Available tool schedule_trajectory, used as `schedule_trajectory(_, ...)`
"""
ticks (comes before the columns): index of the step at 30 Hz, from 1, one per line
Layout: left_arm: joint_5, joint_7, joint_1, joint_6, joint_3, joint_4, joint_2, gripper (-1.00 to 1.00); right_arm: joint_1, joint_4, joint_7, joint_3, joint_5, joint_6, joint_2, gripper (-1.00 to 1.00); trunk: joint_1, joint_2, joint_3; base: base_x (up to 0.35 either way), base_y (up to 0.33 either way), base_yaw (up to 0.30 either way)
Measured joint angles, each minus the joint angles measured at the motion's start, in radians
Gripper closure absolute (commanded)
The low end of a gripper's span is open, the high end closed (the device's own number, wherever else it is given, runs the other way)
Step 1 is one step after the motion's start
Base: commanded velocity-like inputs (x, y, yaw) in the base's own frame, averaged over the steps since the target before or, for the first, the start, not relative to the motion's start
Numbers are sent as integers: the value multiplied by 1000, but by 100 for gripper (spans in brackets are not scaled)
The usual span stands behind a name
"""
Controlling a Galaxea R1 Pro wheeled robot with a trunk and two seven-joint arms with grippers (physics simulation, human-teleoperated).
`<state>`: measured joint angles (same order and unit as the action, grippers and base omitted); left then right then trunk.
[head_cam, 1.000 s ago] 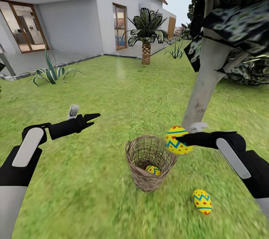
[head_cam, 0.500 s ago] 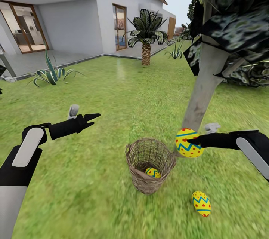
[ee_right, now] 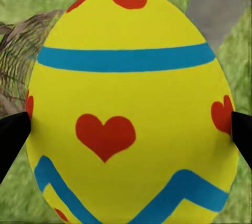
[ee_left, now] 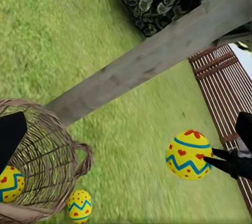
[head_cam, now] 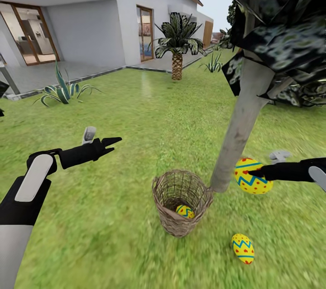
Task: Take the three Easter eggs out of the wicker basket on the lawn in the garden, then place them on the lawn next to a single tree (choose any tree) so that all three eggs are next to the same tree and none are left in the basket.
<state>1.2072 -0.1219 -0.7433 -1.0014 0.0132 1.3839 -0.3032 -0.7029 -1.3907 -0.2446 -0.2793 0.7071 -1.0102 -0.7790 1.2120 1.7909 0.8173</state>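
The wicker basket (head_cam: 174, 216) stands on the lawn (head_cam: 113, 216) at the foot of the tree (head_cam: 235, 139). One Easter egg (head_cam: 184, 211) lies inside it. A second egg (head_cam: 243, 248) lies on the grass to the basket's right. My right gripper (head_cam: 256, 174) is shut on the third egg (head_cam: 252, 182), holding it above the grass just right of the trunk. That egg (ee_right: 128, 113) sits between the right fingers (ee_right: 10, 140) in the right wrist view. My left gripper (head_cam: 115, 140) is open and holds nothing, up and left of the basket. The left wrist view takes in the basket (ee_left: 47, 182) and the held egg (ee_left: 188, 154).
A white house (head_cam: 90, 17) with a paved terrace lies behind. A palm (head_cam: 177, 49) and a spiky plant (head_cam: 63, 90) stand near it. Dark foliage (head_cam: 285, 13) hangs over the right side. A brown slatted fence (ee_left: 223, 92) runs beyond the tree. Open grass stretches left of the basket.
My right gripper has carried the egg rightward and a little down, from over the basket's rim to the right side of the trunk. The left arm has stayed still.
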Motion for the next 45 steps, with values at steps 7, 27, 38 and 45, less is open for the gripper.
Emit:
schedule_trajectory(7, -6, 2, 0, 1, 13, 0, 15, -100, 0, 167, 15, 0, -126, 13, 4, 100, -23, -42, -19, 0, 0, 0)
schedule_trajectory(27, -7, -4, 0, 3, 86, -100, 191, -100, 0, 566, 227, 6, -264, 437, 155, 100, -12, -22, -10, 0, 0, 0)
schedule_trajectory(38, -33, 149, -1, 2, 210, -103, 255, -100, 0, 634, 408, 8, -275, 579, 285, 100, 30, 55, 25, 0, 0, 0)
schedule_trajectory(45, -62, 273, -1, 6, 284, -260, 272, -100, 0, 751, 488, 10, -268, 694, 307, 100, 57, 104, 47, 0, 0, 0)
